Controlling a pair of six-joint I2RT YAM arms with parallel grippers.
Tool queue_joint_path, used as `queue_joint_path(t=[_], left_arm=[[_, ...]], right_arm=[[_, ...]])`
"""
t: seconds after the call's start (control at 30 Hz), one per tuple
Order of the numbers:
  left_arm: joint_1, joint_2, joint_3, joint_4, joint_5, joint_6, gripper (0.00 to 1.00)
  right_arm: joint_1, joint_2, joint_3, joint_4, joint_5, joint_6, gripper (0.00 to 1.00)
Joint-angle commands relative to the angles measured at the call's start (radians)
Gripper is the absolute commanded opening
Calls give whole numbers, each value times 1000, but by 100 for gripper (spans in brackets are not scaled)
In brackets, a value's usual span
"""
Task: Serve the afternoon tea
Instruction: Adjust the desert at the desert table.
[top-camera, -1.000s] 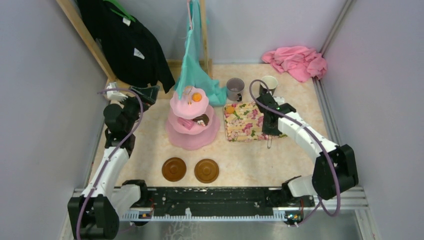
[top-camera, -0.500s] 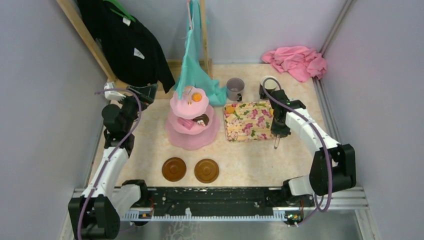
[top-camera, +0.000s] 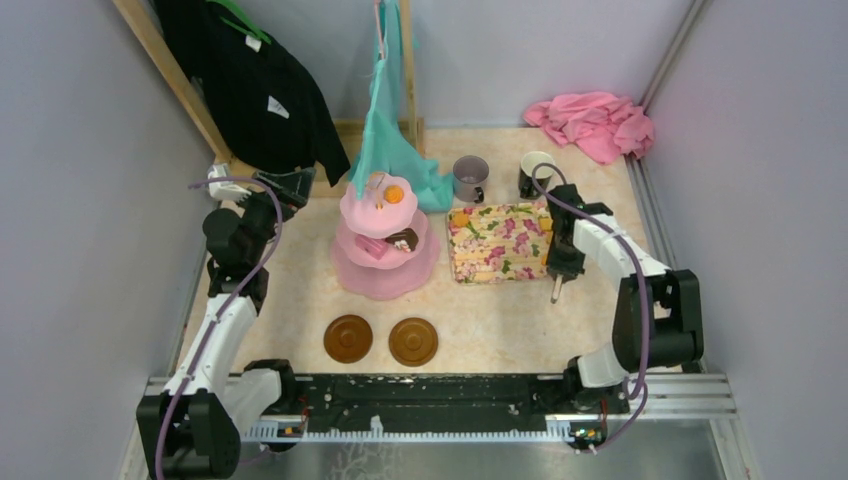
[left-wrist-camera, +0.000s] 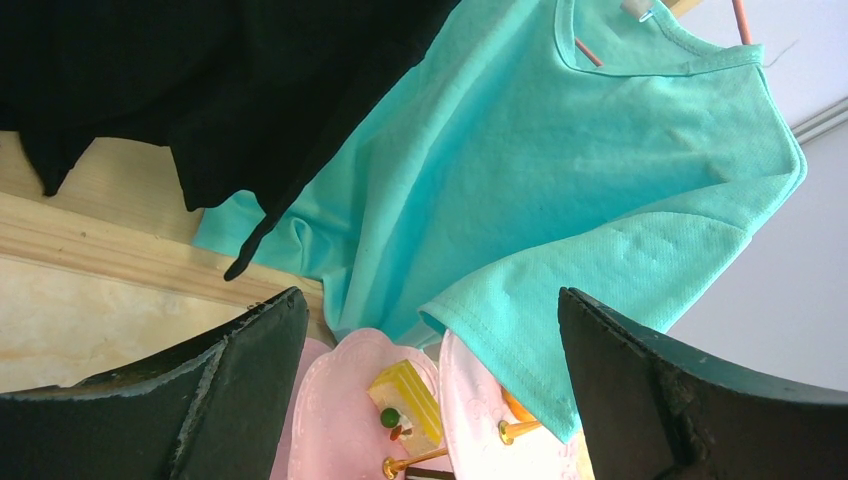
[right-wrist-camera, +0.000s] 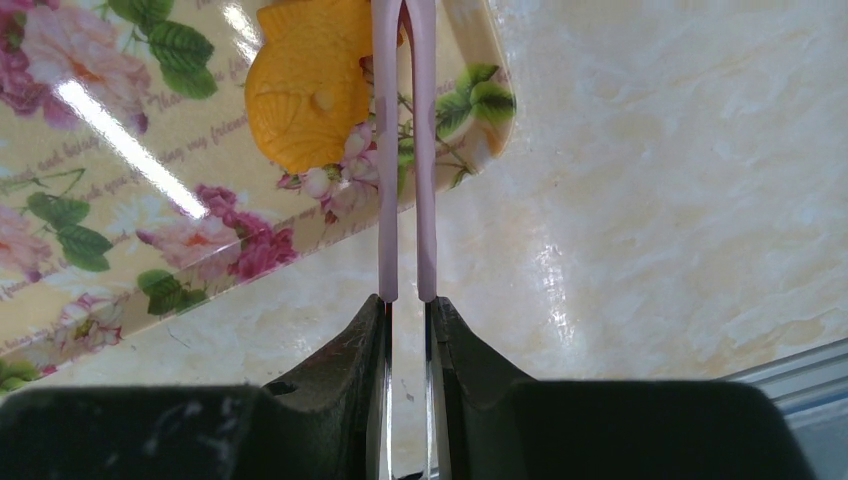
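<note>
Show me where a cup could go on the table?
Bare tabletop lies right of the two round brown discs, between the flowered rectangular tray and the black rail. It's crowded at the back, around the pink three-tier stand, grey mug and black mug.

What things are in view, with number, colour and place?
stand: one, pink, left of centre
toy cakes: four, orange, yellow, pink, brown, on stand
tray: one, floral, right of stand
tray cake: one, orange, tray's far left corner
grey mug: one, behind tray
black mug: one, behind tray
discs: two, brown, in front of stand
cloth: one, pink, far right corner
shirt: one, teal, hanging behind stand
garment: one, black, hanging far left
tongs: one pair, pink, in right pincer
left pincer: one, black, open, left of stand
right pincer: one, black, shut on tongs, beside tray
</note>
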Motion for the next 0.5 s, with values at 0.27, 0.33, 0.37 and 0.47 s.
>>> queue_joint_path(t=[0.27, 0.33, 0.37, 0.47], left_arm=[[18, -4, 0, 42, 25, -14, 99], [18, -4, 0, 42, 27, -16, 99], [20, -4, 0, 42, 27, -15, 99], [20, -5, 2, 42, 26, -12, 99]], right_arm=[[-10, 33, -28, 115, -102, -18, 9], [2, 34, -22, 118, -107, -11, 9], [11, 35, -18, 118, -106, -4, 9], [43, 44, -2, 120, -109, 17, 9]])
